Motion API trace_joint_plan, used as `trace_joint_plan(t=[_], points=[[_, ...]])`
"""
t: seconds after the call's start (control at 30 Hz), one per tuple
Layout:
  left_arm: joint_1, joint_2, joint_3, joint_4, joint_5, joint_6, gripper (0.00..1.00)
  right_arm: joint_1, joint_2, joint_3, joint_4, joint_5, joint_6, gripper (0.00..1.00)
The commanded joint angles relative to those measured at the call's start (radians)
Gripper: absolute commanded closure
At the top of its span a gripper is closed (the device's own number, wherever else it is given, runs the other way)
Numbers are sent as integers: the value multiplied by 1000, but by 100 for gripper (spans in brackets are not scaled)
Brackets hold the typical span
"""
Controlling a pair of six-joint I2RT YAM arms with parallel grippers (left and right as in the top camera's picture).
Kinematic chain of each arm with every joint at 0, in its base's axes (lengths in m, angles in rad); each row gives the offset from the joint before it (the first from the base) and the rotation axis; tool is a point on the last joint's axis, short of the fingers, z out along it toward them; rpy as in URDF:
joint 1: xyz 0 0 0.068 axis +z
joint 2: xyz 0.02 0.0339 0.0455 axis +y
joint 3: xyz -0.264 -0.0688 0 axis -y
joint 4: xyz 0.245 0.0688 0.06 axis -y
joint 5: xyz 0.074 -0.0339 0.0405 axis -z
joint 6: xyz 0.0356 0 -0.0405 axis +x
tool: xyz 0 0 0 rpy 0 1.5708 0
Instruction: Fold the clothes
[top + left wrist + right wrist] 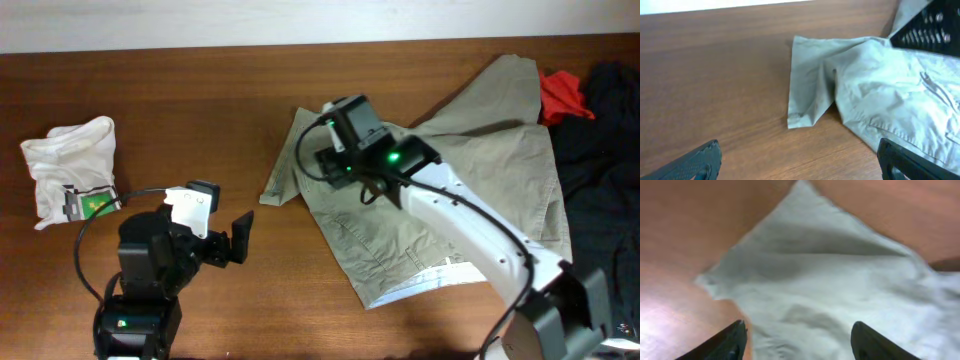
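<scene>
The khaki trousers [470, 190] lie crumpled on the right half of the table, one corner folded out to the left [285, 175]. They also show in the left wrist view [875, 95] and fill the right wrist view [830, 280]. My right gripper [799, 342] is open well above the cloth near that left corner; in the overhead view it sits at the trousers' upper left [335, 150]. My left gripper [797, 162] is open and empty over bare wood left of the trousers, seen from above [235, 240].
A small white garment with a green label [72, 170] lies at the far left. Red [562, 92] and black [610, 110] garments lie at the far right. The table [200, 110] is brown wood.
</scene>
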Motion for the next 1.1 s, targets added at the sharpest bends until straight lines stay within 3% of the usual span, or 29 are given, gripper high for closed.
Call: trace_joint_plan(t=[0.0,0.13,0.23,0.33,0.4,0.47,0.53,0.63,0.73,0.83,0.97,1.03,1.07], points=[[3,47,16,53,41,-107,1,-91,-172,11,-76,88,5,13],[-16,324,16,82,111,-280,1,-193,-293,11,-260,84,5,0],[-51,634,16,214,266,-424,1,-204,-295,11,-296,84,5,1],[-100,832,16,371,291,-515,7,-204,-295,11,-297,84,5,1],[-100,847,16,465,274,-514,11,-204,-295,11,-297,84,5,1],[-101,847,16,534,190,-515,23,-204,-295,11,-303,84,5,1],[-101,849,16,542,146,-544,24,-204,-295,11,-311,84,5,1],[-101,850,16,497,146,-724,23,-204,-295,11,-317,84,5,1],[-101,850,16,476,39,-1047,13,-204,-295,11,-337,84,5,1],[-113,850,16,484,-64,-1141,13,-204,-295,11,-342,84,5,1],[-182,919,16,581,-87,-1162,18,-204,-295,11,-349,84,5,1],[-188,986,16,648,-76,-1191,40,-204,-295,11,-355,84,5,1],[-187,996,16,691,-79,-1191,70,-204,-295,11,-356,84,5,1]])
